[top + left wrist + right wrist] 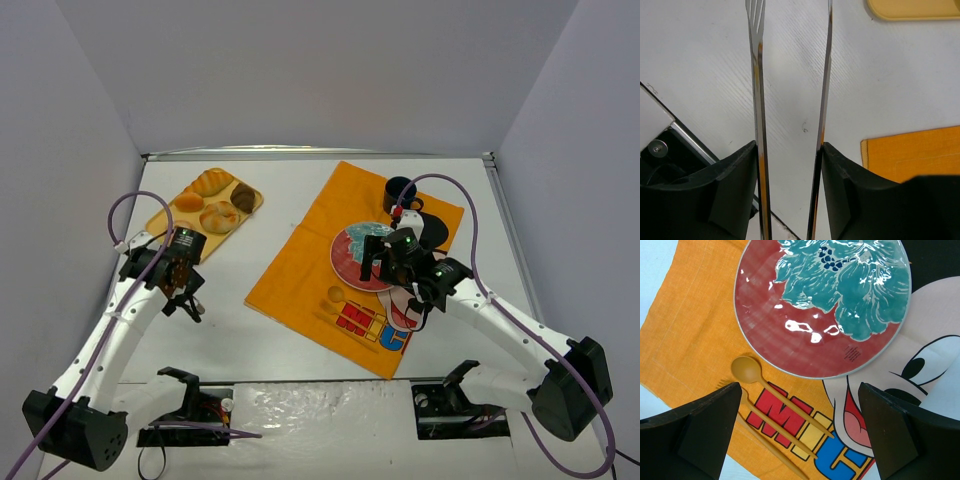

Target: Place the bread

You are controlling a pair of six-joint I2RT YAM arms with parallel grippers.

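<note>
Several breads [212, 182] lie in a yellow tray [157, 221] at the back left; its corner shows in the left wrist view [910, 10]. My left gripper [182, 288] [790, 165] is shut on metal tongs [757, 100], whose two arms stand apart with nothing between them, over bare table near the tray. A red and teal plate [348, 262] [825, 305] sits bare on the orange placemat [300, 265]. My right gripper [378, 262] [800, 430] is open and empty, hovering over the plate's near edge.
A dark blue mug [400, 192] stands on the placemat behind the plate. A wooden spoon [747, 371] and two more wooden utensils lie on the placemat [690, 340] in front of the plate. The placemat's edge [910, 155] is right of the tongs. Walls enclose three sides.
</note>
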